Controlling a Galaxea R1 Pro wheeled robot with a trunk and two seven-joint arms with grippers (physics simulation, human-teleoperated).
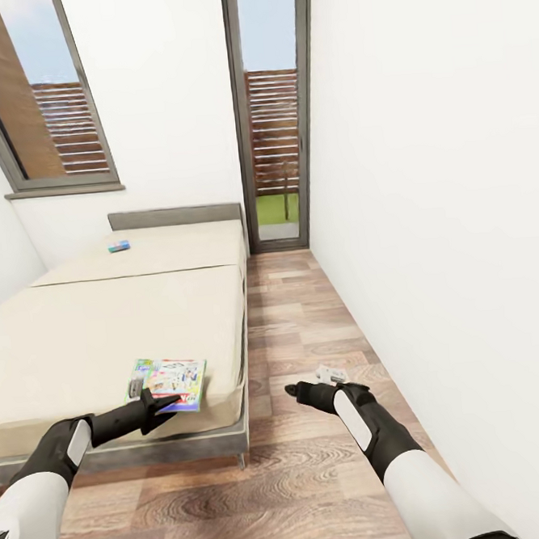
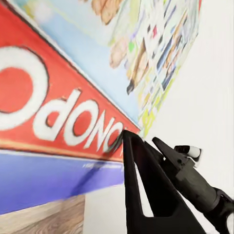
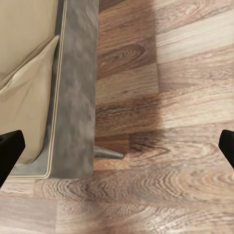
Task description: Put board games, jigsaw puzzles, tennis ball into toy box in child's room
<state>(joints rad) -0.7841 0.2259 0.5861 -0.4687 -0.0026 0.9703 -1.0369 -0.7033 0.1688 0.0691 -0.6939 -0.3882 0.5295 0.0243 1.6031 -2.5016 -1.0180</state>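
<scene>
The bed (image 1: 104, 331) stands on the wood floor (image 1: 318, 476) by the window. One board game (image 1: 169, 383) is held up over its near corner, another (image 1: 118, 246) lies near the headboard. The left end effector (image 1: 168, 401) holds the near game; the right end effector (image 1: 294, 391) hangs spread apart over the floor.

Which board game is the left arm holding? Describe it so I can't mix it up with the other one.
On the beige bed, look at the near corner on the window-door side. The board game is held tilted up off the bed there at the left gripper: a large colourful box with a red Monopoly band, far bigger than the small blue box by the headboard.
</scene>
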